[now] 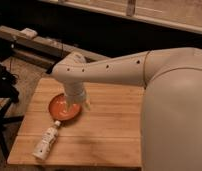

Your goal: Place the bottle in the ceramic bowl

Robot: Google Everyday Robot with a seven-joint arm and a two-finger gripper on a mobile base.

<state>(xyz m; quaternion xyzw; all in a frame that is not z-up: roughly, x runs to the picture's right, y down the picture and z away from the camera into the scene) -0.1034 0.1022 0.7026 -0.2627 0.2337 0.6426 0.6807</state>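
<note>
Bottle: The bottle (47, 142) lies on its side on the wooden table (106, 131), near the front left corner. Its thin neck points up toward the bowl. The cap end is just beside the bowl's near rim.
Bowl: The ceramic bowl (58, 108) sits on the table right behind the bottle. It looks empty, but the gripper hides part of it, so I am not fully sure.
Gripper: The gripper (77, 103) hangs down from the arm (109, 67) over the right side of the bowl. It is not holding the bottle. I cannot tell how far open it is.
How the bottle may feel: It is probably light. The plastic looks thin, so a hard squeeze may dent it. It is smooth and round, so it may roll away or slip when pushed.
Where to hold it: The best spot is likely the middle of the fat part, with one side of the grip on each round side. The neck is too thin and may tip the bottle.
Care with the bowl: A ceramic bowl is hard and can chip, and it may slide on the wood. The bottle should go in softly.
Job so far: The bottle is not in the bowl yet. The gripper must first go to the bottle, down toward the front left.
</note>
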